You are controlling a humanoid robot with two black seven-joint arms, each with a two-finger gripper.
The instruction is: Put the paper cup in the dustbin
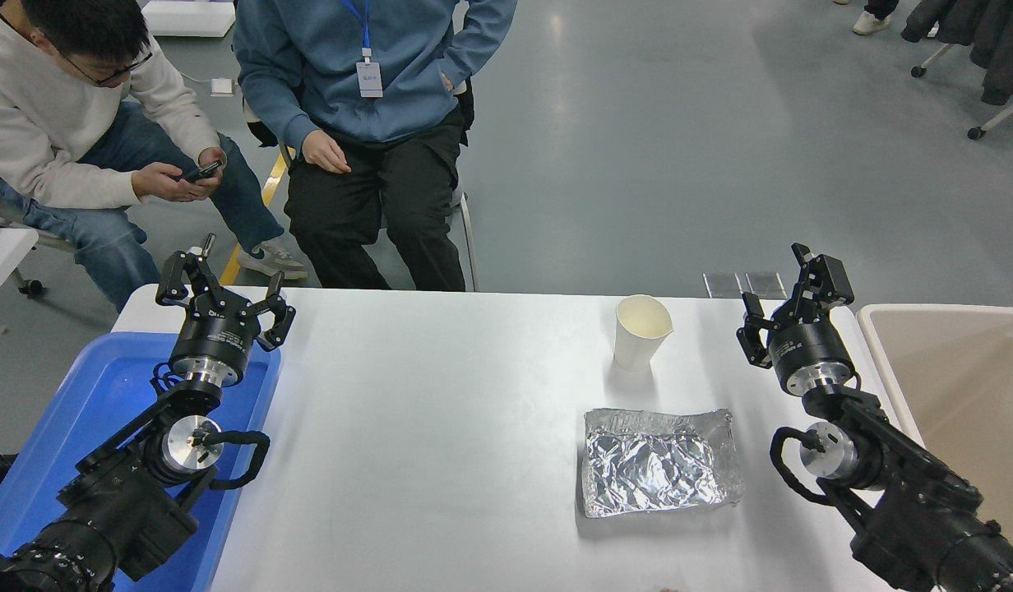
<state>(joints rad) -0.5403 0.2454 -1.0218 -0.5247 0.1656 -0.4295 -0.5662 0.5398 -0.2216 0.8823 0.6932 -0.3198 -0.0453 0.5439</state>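
1. The right gripper (776, 298) is open and holds nothing; it hangs over the desk close to the far right corner, with its fingers pointing toward the far edge
2. The cup (640, 332) stands upright near the far edge, right of the middle of the desk, apart from the right gripper, with bare desk between them. Its rim is slightly bent and its mouth faces up
3. The bin (885, 362) stands against the right edge of the desk, just beside the right arm. Its opening is wide and I see nothing inside it
4. A foil tray (656, 460) lies nearer to the front edge than the cup, close to it but not touching
5. I judge that the step in hand is the reach to the cup. To do it well, the gripper should go sideways toward the cup at the level of its middle, with the jaws wide enough to pass on both sides of the wall
6. The squeeze should be gentle, because a thin paper wall folds easily and the cup may slip or tip over
7. The path should stay on the far side of the foil tray, so the arm does not push it
8. The left gripper (227, 292) is parked open over the blue tray (87, 411) at the left edge
9. Two persons sit beyond the far edge
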